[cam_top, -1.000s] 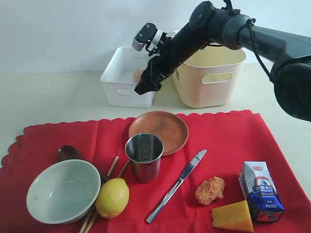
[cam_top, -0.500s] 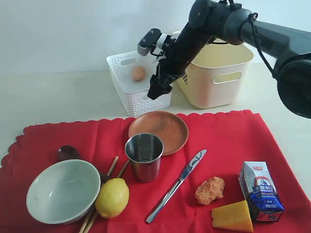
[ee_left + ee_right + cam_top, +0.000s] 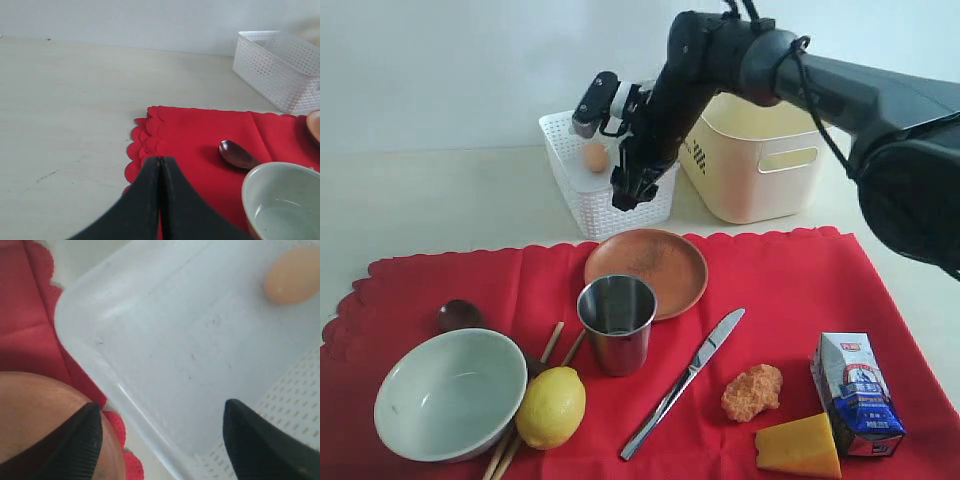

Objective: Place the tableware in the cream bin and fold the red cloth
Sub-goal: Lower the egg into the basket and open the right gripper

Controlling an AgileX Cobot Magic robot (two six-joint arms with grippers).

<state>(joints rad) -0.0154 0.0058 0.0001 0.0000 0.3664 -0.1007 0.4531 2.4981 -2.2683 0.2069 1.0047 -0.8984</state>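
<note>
Pale desk (image 3: 440, 200) under a plain white wall carries everything in the exterior view. The red cloth (image 3: 800, 290) lies flat and unfolded across the near half, and all the tableware sits on it: bowl (image 3: 450, 392), dark spoon (image 3: 460, 315), chopsticks (image 3: 555, 345) partly hidden under the lemon (image 3: 551, 406), steel cup (image 3: 617, 322), round brown plate (image 3: 655, 262) and knife (image 3: 685, 382). An orange crumbly lump (image 3: 752, 391), the cheese (image 3: 800, 446) and the milk carton (image 3: 857, 393) share the cloth. Behind it stand the white lattice basket (image 3: 590, 200), holding the egg (image 3: 596, 156), and just beside it the cream bin (image 3: 760, 180), whose inside is not visible. The right arm crosses in front of the bin, its right gripper (image 3: 625, 195) at the basket's near corner; its opening cannot be judged here. The left wrist view shows what the exterior view lacks: the left gripper (image 3: 160, 200) clenched, fingers pressed together and empty, above the cloth's scalloped edge, with spoon (image 3: 237, 154), bowl (image 3: 285, 200) and basket (image 3: 280, 70) beyond. The right wrist view settles the other: the right gripper (image 3: 165, 435) is released, fingers wide apart with nothing between them, over the basket's rim (image 3: 115, 385), the egg (image 3: 292, 275) on the basket floor and the plate (image 3: 40, 410) beside one finger.
</note>
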